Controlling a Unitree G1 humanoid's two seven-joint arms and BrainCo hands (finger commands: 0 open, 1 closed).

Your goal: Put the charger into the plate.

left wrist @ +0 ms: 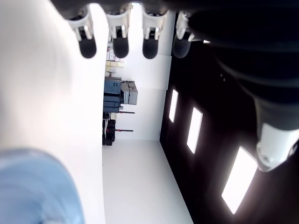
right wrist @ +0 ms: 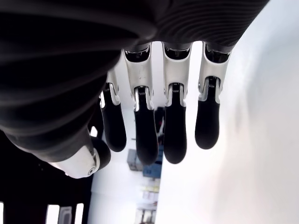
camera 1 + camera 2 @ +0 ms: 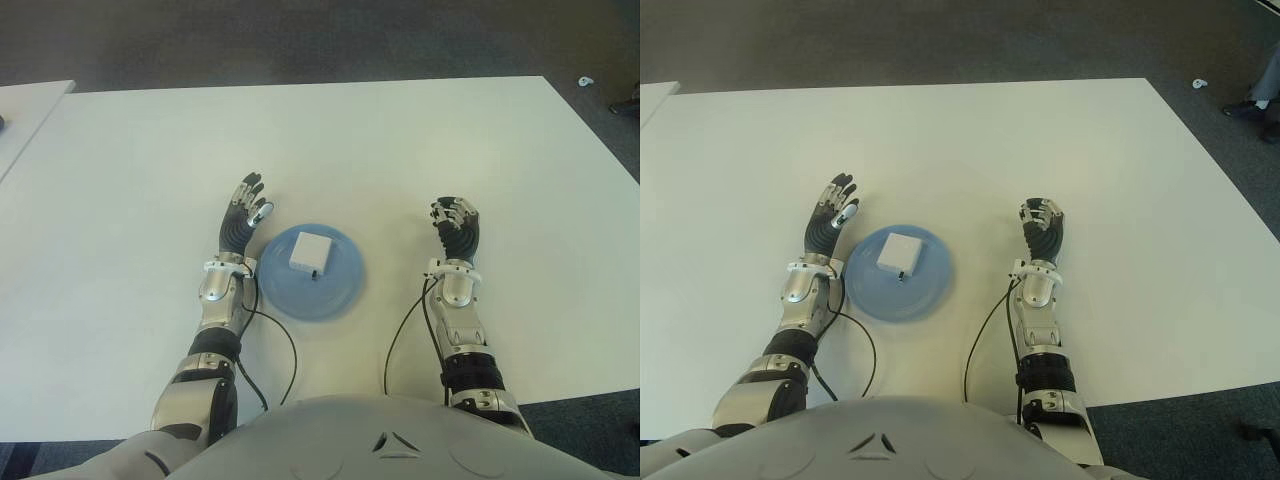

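Both of my hands are above the white table [image 3: 400, 140], palms facing inward. My left hand [image 3: 243, 214], black-fingered with silver knuckle joints, shows just to the left of the round light-blue plate [image 3: 340, 285], near its upper left rim. Its fingers [image 1: 120, 45] are stretched out and relaxed, and they hold nothing; its wrist view shows four straight black fingertips with open space beneath them and a blurred edge of the blue plate off to one side. My right hand [image 3: 456, 227] shows well to the right of the plate, apart from it. Its fingers [image 2: 175, 140] are well curled in toward the palm and closing, and this hand is also empty.

Between my two hands, closer to the left one, the plate lies flat on the table. The small white square charger [image 3: 311, 251] lies inside the plate, a little above its middle, with a small dark part showing at its lower edge.

Thin black cables [image 3: 283, 345] run from each of my wrists back along my silver and black forearms toward my grey torso [image 3: 400, 440] at the near edge of the table. Beyond the table's far edge and to the right is a dark grey carpeted floor [image 3: 300, 40].
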